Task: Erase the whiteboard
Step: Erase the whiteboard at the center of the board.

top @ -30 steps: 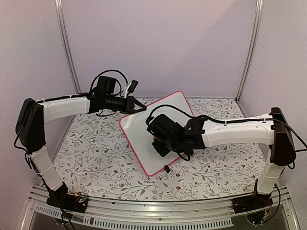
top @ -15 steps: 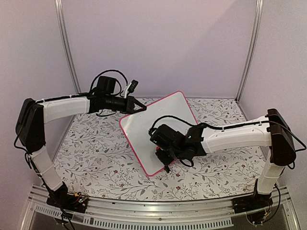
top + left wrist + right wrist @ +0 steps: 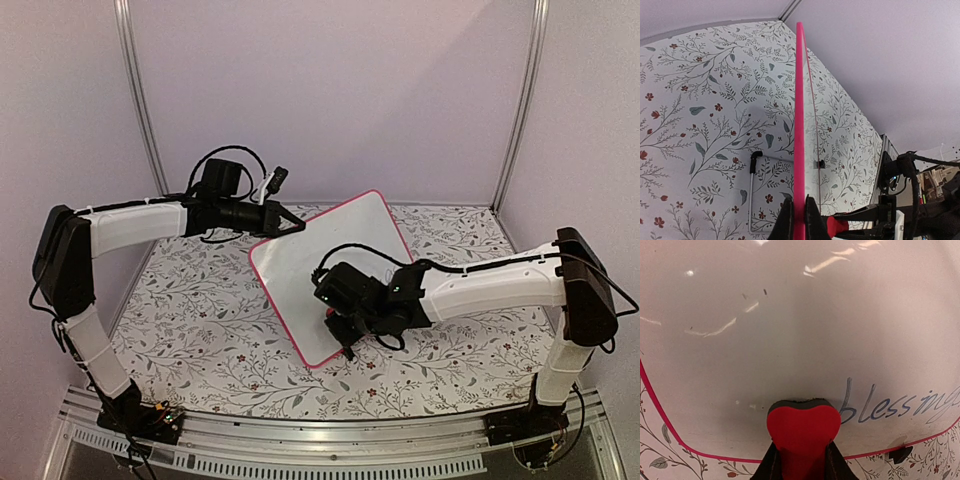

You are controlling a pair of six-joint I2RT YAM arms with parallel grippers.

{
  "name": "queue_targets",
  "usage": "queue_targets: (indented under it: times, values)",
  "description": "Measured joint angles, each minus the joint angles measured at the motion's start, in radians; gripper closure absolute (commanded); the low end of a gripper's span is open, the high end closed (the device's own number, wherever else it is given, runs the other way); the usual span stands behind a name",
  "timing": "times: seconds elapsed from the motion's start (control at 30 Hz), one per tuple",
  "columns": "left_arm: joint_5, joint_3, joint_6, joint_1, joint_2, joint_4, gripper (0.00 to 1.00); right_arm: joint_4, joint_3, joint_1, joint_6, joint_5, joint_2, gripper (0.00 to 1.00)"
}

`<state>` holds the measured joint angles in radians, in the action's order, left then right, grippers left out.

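The top camera sits high behind both arm bases, looking down and forward over the whole desk (image 3: pixel 190 310) from well back. The left wrist camera peers edge-on along the pink rim of the whiteboard (image 3: pixel 800 100) from very close, while the right wrist camera faces the board's white face at close range over its own jaws; all three share the board, both wrist views the red eraser (image 3: pixel 802 422).

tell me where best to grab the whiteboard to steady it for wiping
Pinch the whiteboard by its thin pink rim at the far-left edge, coming edge-on from the left, as the left claw does. It is flat and thin, so only its edge fits a claw.
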<state>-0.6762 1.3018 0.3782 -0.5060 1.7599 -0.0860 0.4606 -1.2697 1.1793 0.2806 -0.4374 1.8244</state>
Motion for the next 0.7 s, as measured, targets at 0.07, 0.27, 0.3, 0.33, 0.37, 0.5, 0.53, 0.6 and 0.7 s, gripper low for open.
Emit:
queue_targets:
  times: [0.07, 0.27, 0.3, 0.33, 0.37, 0.5, 0.53, 0.6, 0.7]
  values:
    - [0.000, 0.000, 0.000, 0.000, 0.000, 0.000, 1.00, -0.002, 0.002, 0.002, 0.005, 0.001, 0.000, 1.00]
    - [0.000, 0.000, 0.000, 0.000, 0.000, 0.000, 1.00, 0.005, 0.025, 0.020, 0.021, 0.001, 0.000, 1.00]
    - [0.000, 0.000, 0.000, 0.000, 0.000, 0.000, 1.00, 0.008, 0.031, 0.024, 0.023, 0.002, 0.000, 1.00]
    - [0.000, 0.000, 0.000, 0.000, 0.000, 0.000, 1.00, 0.010, 0.037, 0.026, 0.026, 0.003, 0.000, 1.00]
    - [0.000, 0.000, 0.000, 0.000, 0.000, 0.000, 1.00, 0.012, 0.043, 0.029, 0.029, 0.003, 0.000, 1.00]
    - [0.000, 0.000, 0.000, 0.000, 0.000, 0.000, 1.00, 0.026, 0.062, 0.039, 0.041, 0.007, 0.000, 1.00]
    - [0.000, 0.000, 0.000, 0.000, 0.000, 0.000, 1.00, 0.033, 0.065, 0.040, 0.043, 0.008, 0.000, 1.00]
    - [0.000, 0.000, 0.000, 0.000, 0.000, 0.000, 1.00, 0.043, 0.066, 0.042, 0.045, 0.008, 0.000, 1.00]
    - [0.000, 0.000, 0.000, 0.000, 0.000, 0.000, 1.00, 0.053, 0.066, 0.043, 0.045, 0.006, -0.001, 1.00]
